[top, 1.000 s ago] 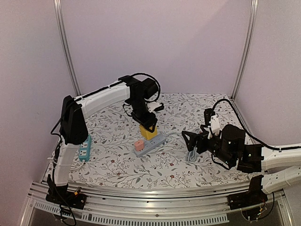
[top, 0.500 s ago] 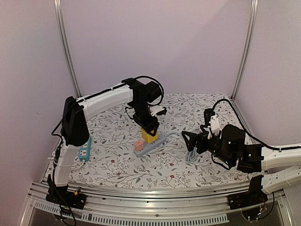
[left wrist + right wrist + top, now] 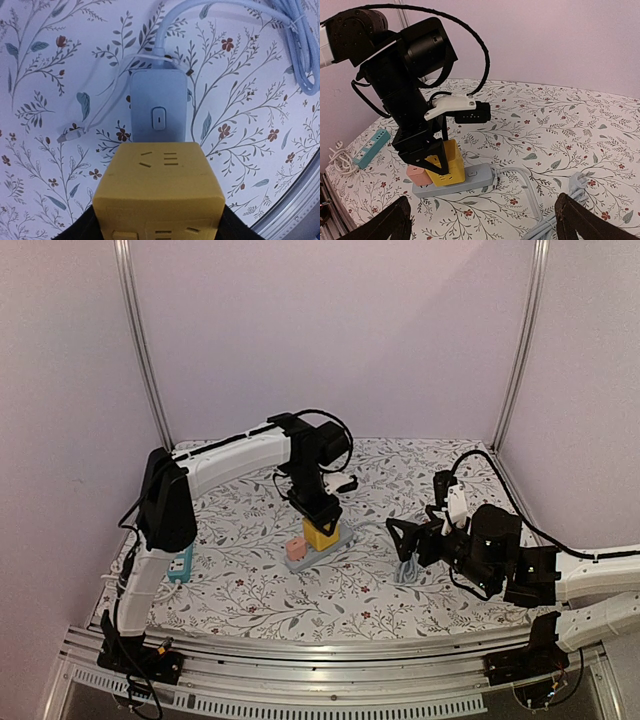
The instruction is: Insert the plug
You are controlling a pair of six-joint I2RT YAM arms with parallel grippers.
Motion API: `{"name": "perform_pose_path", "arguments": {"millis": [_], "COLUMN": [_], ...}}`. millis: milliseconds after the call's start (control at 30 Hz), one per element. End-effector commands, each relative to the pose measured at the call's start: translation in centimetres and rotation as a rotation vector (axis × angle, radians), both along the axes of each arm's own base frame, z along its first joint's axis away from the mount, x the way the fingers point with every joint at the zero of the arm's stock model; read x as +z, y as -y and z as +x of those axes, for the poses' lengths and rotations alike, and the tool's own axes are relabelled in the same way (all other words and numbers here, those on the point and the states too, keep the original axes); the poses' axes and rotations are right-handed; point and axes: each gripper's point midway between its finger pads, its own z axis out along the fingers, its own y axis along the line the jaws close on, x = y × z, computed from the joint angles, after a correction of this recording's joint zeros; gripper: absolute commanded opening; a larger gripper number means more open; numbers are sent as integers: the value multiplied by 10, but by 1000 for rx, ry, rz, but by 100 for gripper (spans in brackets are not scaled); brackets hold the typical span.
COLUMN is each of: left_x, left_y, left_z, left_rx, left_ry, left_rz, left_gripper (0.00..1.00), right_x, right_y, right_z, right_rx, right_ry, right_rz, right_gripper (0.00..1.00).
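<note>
The plug (image 3: 320, 533) is a yellow cube with socket slots on its faces. My left gripper (image 3: 320, 518) is shut on it from above, black fingers (image 3: 422, 150) on two opposite sides. The plug (image 3: 447, 162) sits down on the grey power strip (image 3: 480, 176), right beside a pink plug (image 3: 415, 175); its prongs are hidden. In the left wrist view the plug (image 3: 160, 190) fills the bottom between my left gripper (image 3: 159, 231), with the strip's switch end (image 3: 157, 112) beyond it. My right gripper (image 3: 485, 225) stands open and empty, well right of the strip.
A teal power strip (image 3: 180, 562) lies at the left table edge. The grey strip's pale cable (image 3: 530, 180) runs right to a bundled coil (image 3: 408, 570) under my right gripper (image 3: 405, 545). The pink plug (image 3: 296, 548) stands on the strip's left end.
My left arm has lowered the yellow plug down and slightly right onto the grey strip. The right arm has stayed still.
</note>
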Motion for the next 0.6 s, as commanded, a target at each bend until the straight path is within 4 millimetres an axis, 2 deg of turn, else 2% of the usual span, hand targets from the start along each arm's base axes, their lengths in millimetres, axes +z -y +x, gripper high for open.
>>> {"name": "perform_pose_path", "arguments": {"millis": [0,100,333,567], "left_x": [-7,-5,19,20], "left_y": [5,5,5,4], "left_z": [-2,0,0,-1], "left_rx": [-14,-10,-7,-9], "left_ry": [-5,6,36,36], "left_rz": [12,11,-22,-18], "left_gripper": [0,0,0,0], "right_x": [10,10,10,10], "right_y": [-3,-3,-4,-5], "right_z": [1,1,1,1], "right_rx": [9,9,9,14], "right_ry": [15,15,15,13], "right_rz": [22,23,22,23], "right_gripper": [99,99,99,99]}}
